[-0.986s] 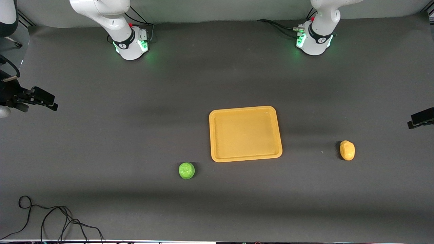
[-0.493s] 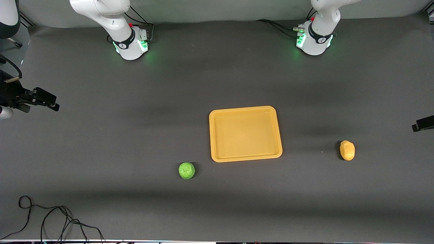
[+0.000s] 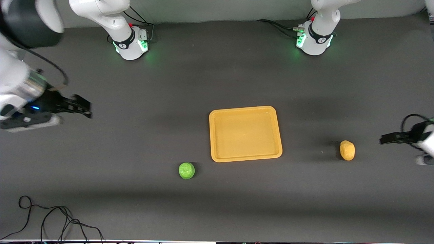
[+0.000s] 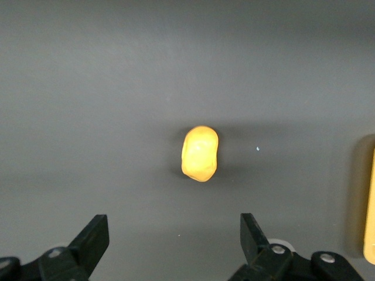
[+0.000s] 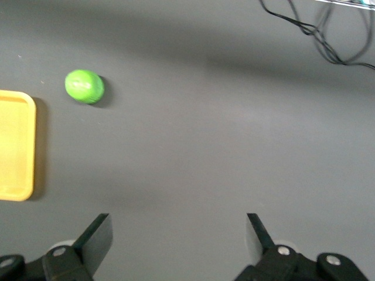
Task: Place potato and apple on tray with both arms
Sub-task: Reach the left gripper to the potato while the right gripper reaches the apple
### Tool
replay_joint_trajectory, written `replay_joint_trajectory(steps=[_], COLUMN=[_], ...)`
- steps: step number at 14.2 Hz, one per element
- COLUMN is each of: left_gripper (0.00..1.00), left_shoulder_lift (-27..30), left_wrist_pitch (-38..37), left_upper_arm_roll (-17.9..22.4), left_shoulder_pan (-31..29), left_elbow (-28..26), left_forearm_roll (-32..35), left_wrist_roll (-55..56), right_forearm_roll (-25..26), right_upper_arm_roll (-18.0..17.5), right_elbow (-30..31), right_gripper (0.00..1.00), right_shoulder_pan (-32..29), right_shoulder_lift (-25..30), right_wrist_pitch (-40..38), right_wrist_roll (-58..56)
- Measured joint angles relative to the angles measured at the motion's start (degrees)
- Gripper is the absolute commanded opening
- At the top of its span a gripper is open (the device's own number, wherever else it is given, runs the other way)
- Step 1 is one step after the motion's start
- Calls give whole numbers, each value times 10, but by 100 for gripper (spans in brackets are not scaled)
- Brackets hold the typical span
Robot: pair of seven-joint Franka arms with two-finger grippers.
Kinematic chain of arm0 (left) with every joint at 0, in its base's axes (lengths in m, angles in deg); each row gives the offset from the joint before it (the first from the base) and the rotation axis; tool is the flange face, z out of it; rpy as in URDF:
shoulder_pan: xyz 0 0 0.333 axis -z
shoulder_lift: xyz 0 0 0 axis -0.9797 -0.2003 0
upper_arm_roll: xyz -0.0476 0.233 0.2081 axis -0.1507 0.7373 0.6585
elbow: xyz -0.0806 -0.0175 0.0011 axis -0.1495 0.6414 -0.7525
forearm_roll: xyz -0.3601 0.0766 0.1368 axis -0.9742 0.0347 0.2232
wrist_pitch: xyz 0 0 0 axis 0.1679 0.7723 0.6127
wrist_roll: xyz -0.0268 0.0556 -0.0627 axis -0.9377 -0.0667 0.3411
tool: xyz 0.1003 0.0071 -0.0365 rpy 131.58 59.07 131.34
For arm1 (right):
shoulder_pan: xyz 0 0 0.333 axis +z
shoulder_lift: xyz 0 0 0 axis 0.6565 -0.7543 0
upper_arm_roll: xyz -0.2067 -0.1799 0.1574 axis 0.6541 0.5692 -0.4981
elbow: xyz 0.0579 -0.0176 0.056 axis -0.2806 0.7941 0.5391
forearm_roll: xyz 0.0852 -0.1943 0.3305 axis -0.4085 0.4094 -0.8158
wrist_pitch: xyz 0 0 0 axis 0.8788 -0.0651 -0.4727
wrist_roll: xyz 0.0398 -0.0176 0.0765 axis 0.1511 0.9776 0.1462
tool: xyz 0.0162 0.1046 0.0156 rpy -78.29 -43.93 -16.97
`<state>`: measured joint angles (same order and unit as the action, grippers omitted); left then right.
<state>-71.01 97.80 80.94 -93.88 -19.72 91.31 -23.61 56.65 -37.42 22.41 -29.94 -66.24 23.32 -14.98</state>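
Left end effector point(image 4: 174, 234) open over table, tray point(image 4: 370, 205) cut off.

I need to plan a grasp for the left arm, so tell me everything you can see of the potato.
The potato is a small, oblong, yellow-orange lump with a bumpy, slightly glossy surface, plastic by its look. It lies on its side on the dark grey table, toward the left arm's end, apart from the flat rectangular yellow-orange tray. Nothing touches it but the table. In the left wrist view it lies ahead of the open left gripper, which holds nothing.
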Motion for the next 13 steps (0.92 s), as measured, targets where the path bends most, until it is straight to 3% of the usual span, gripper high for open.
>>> replay_joint_trajectory(steps=[5, 10, 12, 13], left_gripper=[90, 84, 69, 53], left_shoulder_lift=[-71, -150, -171, -176], left_wrist_pitch=[51, 99, 115, 122], left_upper_arm_roll=[-1, 1, 1, 2], left_shoulder_pan=[17, 17, 16, 16], left_elbow=[-34, -37, -37, -37], left_forearm_roll=[1, 1, 1, 1], left_wrist_roll=[-8, -52, -68, -77], right_forearm_roll=[2, 19, 22, 22], right_upper_arm_roll=[-1, 0, 2, 4], right_elbow=[-18, -127, -141, -143], right_gripper=[100, 100, 100, 100], right_shoulder_pan=[118, 176, 176, 175], right_shoulder_lift=[-76, -193, -222, -234], right_wrist_pitch=[79, 86, 89, 99], right_wrist_roll=[155, 221, 222, 222])
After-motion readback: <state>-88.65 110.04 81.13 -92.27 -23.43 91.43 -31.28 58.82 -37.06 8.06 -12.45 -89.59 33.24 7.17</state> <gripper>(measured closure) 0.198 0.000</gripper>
